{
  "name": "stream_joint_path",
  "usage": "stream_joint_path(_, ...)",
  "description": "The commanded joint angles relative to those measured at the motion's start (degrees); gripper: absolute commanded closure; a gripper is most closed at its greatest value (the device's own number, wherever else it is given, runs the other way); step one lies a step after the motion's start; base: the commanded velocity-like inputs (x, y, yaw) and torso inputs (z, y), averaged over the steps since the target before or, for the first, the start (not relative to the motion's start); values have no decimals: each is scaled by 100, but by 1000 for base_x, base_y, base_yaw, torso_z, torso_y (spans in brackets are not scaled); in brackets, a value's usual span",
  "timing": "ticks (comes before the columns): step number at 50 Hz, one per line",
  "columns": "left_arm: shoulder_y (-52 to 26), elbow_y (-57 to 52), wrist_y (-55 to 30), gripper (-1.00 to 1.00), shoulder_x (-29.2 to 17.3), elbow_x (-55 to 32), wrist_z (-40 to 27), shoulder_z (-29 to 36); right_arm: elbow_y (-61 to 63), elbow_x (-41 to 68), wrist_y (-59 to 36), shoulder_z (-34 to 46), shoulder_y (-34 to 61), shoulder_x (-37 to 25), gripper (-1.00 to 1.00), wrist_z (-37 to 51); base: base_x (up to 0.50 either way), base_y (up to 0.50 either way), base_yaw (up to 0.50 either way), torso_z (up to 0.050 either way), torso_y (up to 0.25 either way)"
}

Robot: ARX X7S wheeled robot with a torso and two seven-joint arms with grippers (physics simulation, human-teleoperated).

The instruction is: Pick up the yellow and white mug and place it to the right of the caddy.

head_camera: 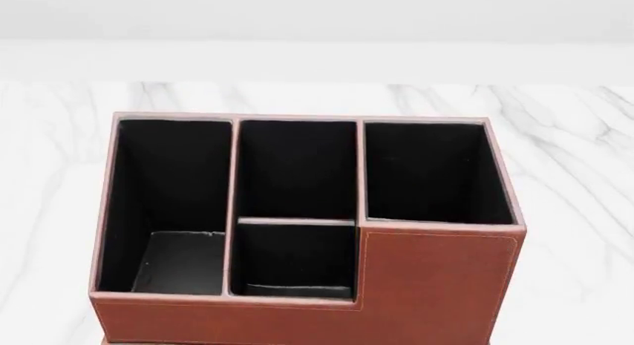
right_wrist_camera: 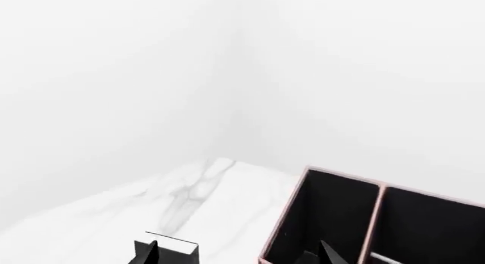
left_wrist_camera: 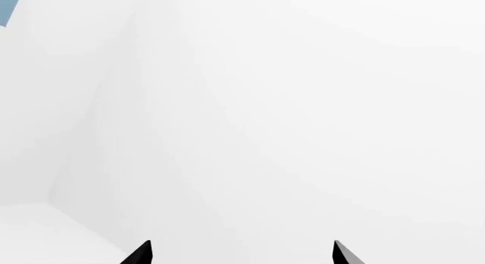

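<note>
Head view: the caddy (head_camera: pixel 297 234) stands on the marble table (head_camera: pixel 574 174), its four black-lined compartments all empty; neither arm enters this view. The yellow and white mug appears in no view, so its position cannot be given. Right wrist view: the right gripper (right_wrist_camera: pixel 238 255) shows only two dark fingertips set well apart, holding nothing, raised above the table beside one corner of the caddy; a small white block with a black face (right_wrist_camera: pixel 172 248), perhaps an upright book though too little shows to be sure, stands just beyond one fingertip. Left wrist view: the left gripper (left_wrist_camera: pixel 241 254) likewise shows two separated tips with nothing between them, facing blank pale walls. The step in hand is judged to be locating the mug. It is best done by turning the head or torso until the mug is seen, keeping both arms high and clear of the caddy before any descent.
</note>
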State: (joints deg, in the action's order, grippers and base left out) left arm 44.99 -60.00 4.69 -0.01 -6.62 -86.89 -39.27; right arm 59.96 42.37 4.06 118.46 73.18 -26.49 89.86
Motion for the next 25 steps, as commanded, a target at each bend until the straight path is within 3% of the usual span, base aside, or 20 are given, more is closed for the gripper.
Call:
stream_joint_path(1,0,0,3,-100,0,2,-2,15,2,67,-166,134,-32,194,-100,7,0,0,0,0,0)
stream_joint_path(25,0,0,-12,-100,0,0,4,19,-114,334,-208,-205,-444,-222,-100,-202,0,0,0,0,0)
